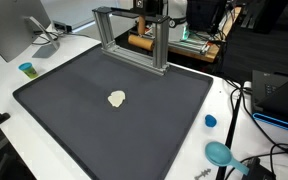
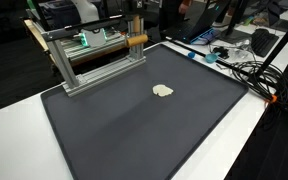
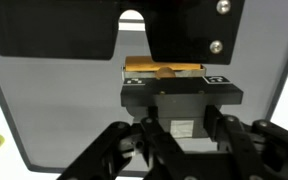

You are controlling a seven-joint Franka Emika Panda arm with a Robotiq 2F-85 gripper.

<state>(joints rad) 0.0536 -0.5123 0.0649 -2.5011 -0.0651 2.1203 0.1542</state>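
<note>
The wooden rod (image 3: 164, 72) is hanging by the metal frame (image 1: 164, 45), directly ahead of the end effector (image 3: 182, 135) and close to it in the wrist view. It is lifted above its supports there, level, with the end effector holding it by a black block. In an exterior view its orange end (image 2: 136, 41) is showing at the frame's near corner, right under the arm coming down from above.

The end effector is closed on the black block and is lined up with its middle. Its dark links are merging with the black block in front of them, but its fingers are standing partly apart. The block is between them, and they are stopped on it.

Judging from this, the work is past the grasp and lift. The end effector is carrying the rod at the frame, and the gripping and lifting of the rod are done.

Further out, beyond the frame from the end effector, a small cream lump (image 1: 117, 98) is lying on the dark mat (image 2: 134, 140), well apart from both the rod and the end effector. The mat is covering most of the white table (image 1: 74, 45), and a blue cup (image 1: 210, 121) is standing off the mat's edge.
</note>
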